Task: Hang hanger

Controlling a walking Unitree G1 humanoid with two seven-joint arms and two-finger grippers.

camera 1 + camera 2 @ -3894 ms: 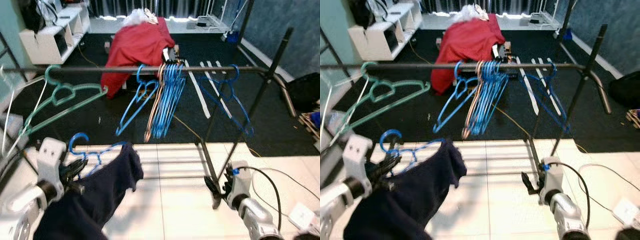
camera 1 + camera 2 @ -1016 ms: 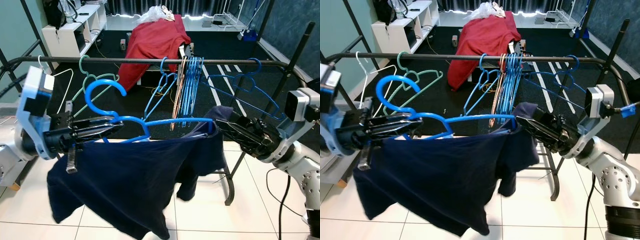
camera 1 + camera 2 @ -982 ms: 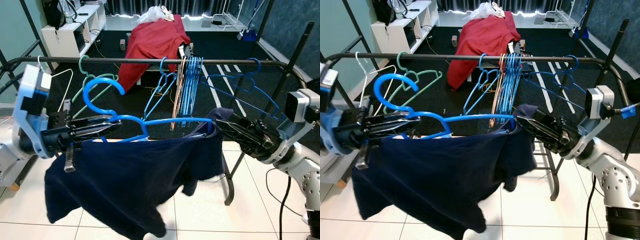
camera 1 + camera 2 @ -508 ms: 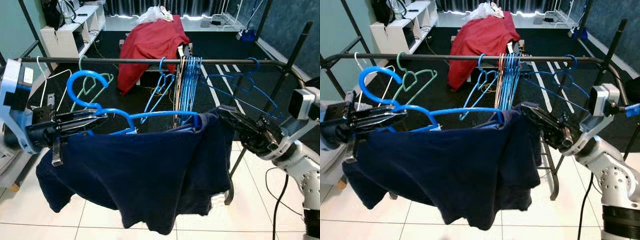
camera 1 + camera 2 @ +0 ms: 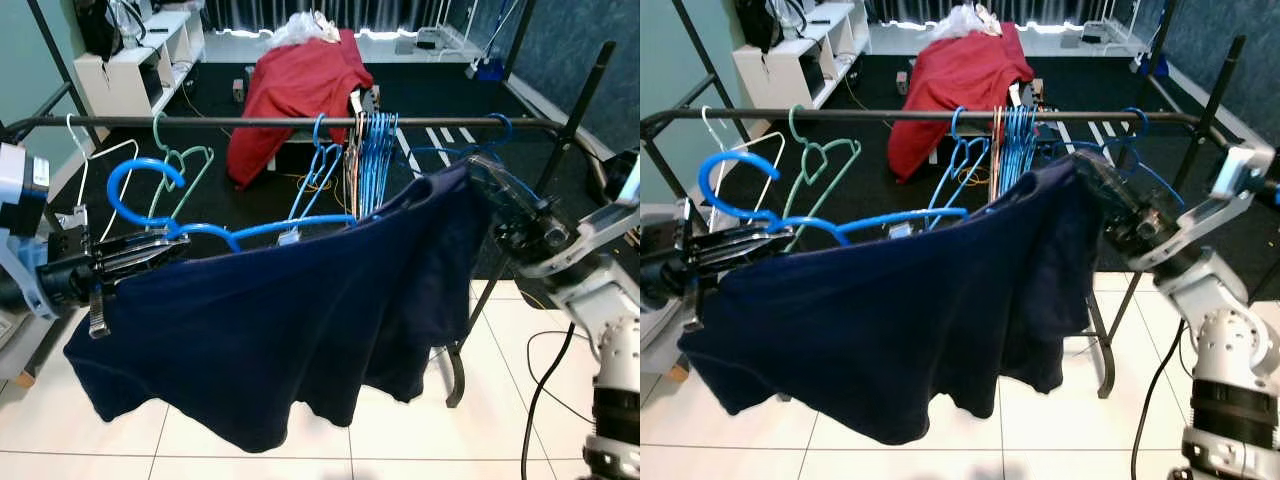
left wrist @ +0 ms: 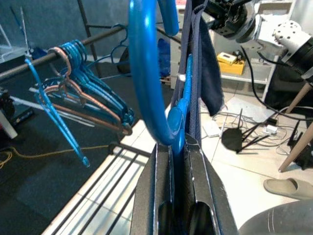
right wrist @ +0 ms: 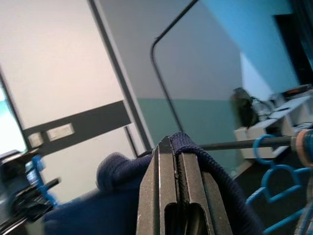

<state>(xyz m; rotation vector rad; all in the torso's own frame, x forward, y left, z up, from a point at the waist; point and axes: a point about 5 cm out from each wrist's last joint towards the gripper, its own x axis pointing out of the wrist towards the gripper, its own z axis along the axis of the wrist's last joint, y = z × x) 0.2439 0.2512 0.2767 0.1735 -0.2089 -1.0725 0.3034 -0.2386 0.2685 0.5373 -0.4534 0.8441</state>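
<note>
Left end effector [image 5: 150,250], at left of frame, clamped tight on glossy blue plastic hanger [image 5: 200,228] just below its curved hook. Soft navy knit garment [image 5: 300,320] draped across it through the centre. Right end effector [image 5: 500,195], at right, pinched shut on garment's ribbed edge, beneath the thin black metal rail [image 5: 250,121].

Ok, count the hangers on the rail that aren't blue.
3: a white wire hanger at the left end of the rail, a green hanger beside it, and a copper-coloured hanger inside the blue bunch. That bunch may hide more.
</note>
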